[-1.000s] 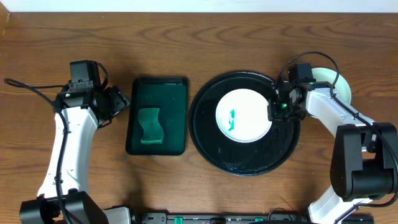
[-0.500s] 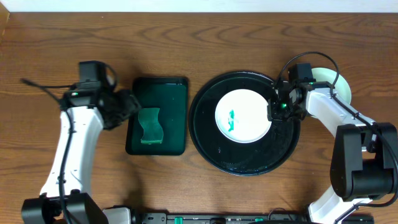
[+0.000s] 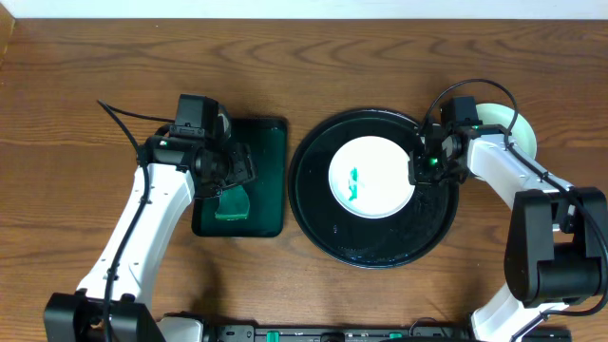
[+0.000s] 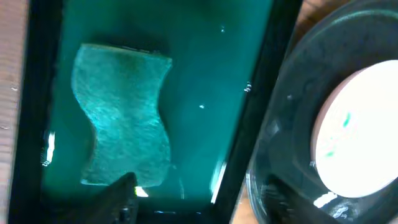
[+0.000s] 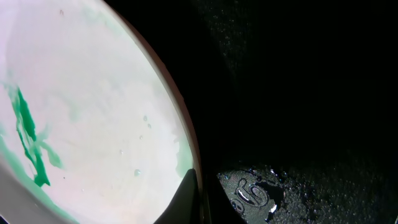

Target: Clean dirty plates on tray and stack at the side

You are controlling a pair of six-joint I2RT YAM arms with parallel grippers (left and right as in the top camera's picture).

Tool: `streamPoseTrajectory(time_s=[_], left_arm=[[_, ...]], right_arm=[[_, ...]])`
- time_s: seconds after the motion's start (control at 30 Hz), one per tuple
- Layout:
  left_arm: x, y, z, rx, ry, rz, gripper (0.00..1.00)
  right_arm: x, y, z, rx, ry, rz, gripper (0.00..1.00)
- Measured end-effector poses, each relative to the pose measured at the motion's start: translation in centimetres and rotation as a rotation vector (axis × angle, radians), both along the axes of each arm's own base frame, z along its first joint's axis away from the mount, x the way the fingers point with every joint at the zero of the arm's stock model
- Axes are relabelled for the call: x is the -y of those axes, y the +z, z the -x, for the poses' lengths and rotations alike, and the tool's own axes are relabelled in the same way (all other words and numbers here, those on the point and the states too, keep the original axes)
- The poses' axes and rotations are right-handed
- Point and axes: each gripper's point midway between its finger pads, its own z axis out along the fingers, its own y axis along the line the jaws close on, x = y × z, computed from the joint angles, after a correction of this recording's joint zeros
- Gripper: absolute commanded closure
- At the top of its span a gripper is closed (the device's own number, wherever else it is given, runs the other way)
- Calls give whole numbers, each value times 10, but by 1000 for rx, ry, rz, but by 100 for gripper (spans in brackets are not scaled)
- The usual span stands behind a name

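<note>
The left hand (image 3: 235,173) has swung right over the sponge (image 4: 121,115), spread apart, and must next descend and grasp it; the right hand (image 3: 420,169) clamps the smeared plate (image 3: 370,178) on the tray (image 3: 380,252).

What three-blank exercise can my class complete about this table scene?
The wavy sponge lies in the dark green tray, whose shape is ___.
The smeared white plate sits in the round tray, whose colour is ___.
The open fingers over the sponge belong to the ___ arm.
Missing words: rectangular; black; left.
</note>
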Motion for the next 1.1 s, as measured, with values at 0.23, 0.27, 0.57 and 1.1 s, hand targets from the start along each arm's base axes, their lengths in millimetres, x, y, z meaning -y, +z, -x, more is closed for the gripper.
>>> streamPoseTrajectory(time_s=[0.23,0.27,0.57,1.1], left_arm=[[-9,-21,-7,-36,16,-60,46],[-11,-25,-7,-47,19,-73,46],[-26,-58,-3,-149,40,-169,46],[-31,-99,10,-280,36,-210,61]], right_arm=[[0,0,0,0,0,0,99],[0,0,0,0,0,0,99],[0,0,0,0,0,0,99],[0,0,0,0,0,0,99]])
